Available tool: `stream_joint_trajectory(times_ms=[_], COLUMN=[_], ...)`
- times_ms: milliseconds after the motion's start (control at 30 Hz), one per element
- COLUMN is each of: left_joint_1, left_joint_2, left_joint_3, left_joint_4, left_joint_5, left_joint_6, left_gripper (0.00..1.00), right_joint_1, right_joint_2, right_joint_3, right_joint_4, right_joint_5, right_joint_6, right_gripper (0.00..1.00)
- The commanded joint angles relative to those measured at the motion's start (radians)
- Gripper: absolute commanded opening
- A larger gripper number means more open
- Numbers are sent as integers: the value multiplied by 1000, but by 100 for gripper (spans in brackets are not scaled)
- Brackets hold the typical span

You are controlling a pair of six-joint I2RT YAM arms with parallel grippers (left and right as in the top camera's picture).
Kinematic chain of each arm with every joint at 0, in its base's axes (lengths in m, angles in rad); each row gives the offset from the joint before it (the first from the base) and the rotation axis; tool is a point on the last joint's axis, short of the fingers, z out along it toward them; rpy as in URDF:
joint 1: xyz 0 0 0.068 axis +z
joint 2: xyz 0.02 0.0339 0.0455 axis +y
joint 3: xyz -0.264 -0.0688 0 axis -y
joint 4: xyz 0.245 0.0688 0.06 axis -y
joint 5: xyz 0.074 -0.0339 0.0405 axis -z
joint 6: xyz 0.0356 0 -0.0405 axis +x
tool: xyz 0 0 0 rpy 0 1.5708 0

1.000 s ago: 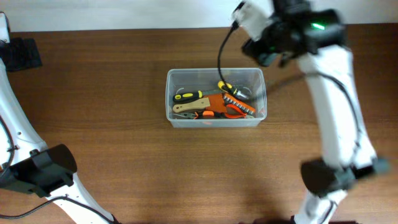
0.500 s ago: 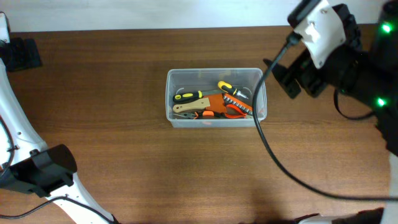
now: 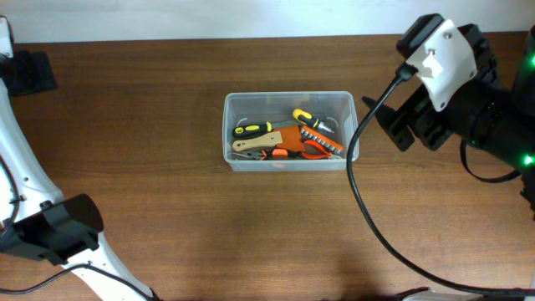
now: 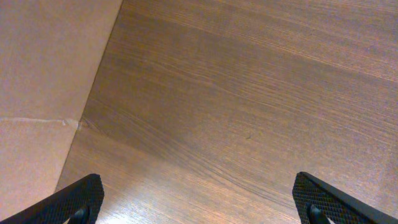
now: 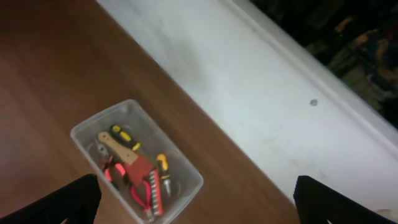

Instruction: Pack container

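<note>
Clear plastic container (image 3: 251,104) holding tools (image 3: 288,140) sits mid-way across the table (image 3: 150,100), long axis left-right, just left of the nearer right gripper (image 5: 196,183), spread empty; the left gripper (image 4: 196,180), also spread, is well apart.

Your right arm (image 3: 489,125) is wearing a white shell over black housings, with green lights (image 3: 525,159) glowing and a black cable (image 3: 354,196) looping off it. Your left arm (image 3: 25,171) is showing white links, a black joint and black cross-hatched fingertips (image 4: 78,199).
</note>
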Motion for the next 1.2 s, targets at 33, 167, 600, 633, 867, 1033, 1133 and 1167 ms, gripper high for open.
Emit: stream_joint_trajectory(times_ms=[33,167,600,633,867,1033,1133,1167], left_joint_1=[0,0,0,0,0,0,0,0], left_joint_2=[-4,-4,-4,-4,-4,-4,-4,-4], left_joint_3=[0,0,0,0,0,0,0,0], left_joint_4=[2,2,2,2,2,2,2,2], left_joint_5=[8,8,8,8,8,8,8,8], left_joint_6=[-13,-13,-13,-13,-13,-13,-13,-13], left_gripper=[99,99,99,99,99,99,99,99], right_joint_1=[-59,-162,-299,-299,-299,-299,-299,-299], right_joint_2=[-87,-197,-849,-905,-1263,-1413,-1445,-1446], right_joint_3=[-3,-84,-1135,-1225,-1760,-2007,-2107,-2133], right_joint_4=[50,95,773,779,864,942,985,1009], right_joint_5=[-34,-81,-90,-99,-230,-260,-259,-259], right_joint_6=[13,181,248,248,248,306,351,353], right_gripper=[99,99,99,99,99,99,99,99])
